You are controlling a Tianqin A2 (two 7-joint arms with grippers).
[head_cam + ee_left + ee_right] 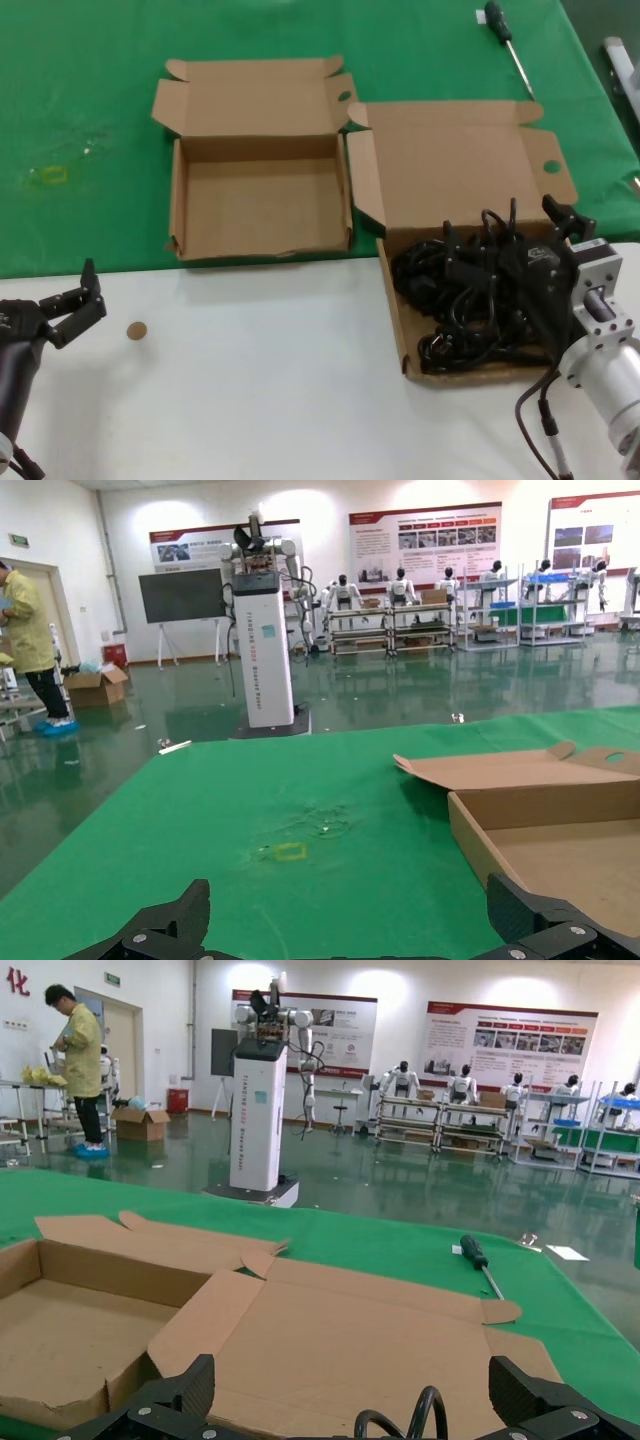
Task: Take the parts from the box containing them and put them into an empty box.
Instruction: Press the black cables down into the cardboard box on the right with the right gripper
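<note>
**A:** Green cloth [90,110] at the back, white table [260,380] up front, and you've got two open boxes, the full one straddling the line between them. The full box [455,160] sits at about three o'clock, its cables [470,300] in a black tangle inside.

**B:** And the empty box [260,205]?

**A:** Eleven o'clock from the cables, right beside the full one, nothing in it. That's your target.

**B:** Where's your right gripper [565,225]?

**A:** Over the full box, at the tangle's two o'clock edge, jaws spread wide, gripping nothing. From its wrist, a loop of cable pokes up between the fingers [545,1400]. I'd call this the reach for the first pick.

**B:** Left gripper [75,305]?

**A:** Idle at eight o'clock above the white table, jaws wide too, near a small brown disc [136,330].

**B:** Next move?

**A:** Drop into the tangle, close on one strand, lift straight. Those cables look knotted, so you may drag several. A screwdriver [507,40] lies at one o'clock; ignore it.
</note>
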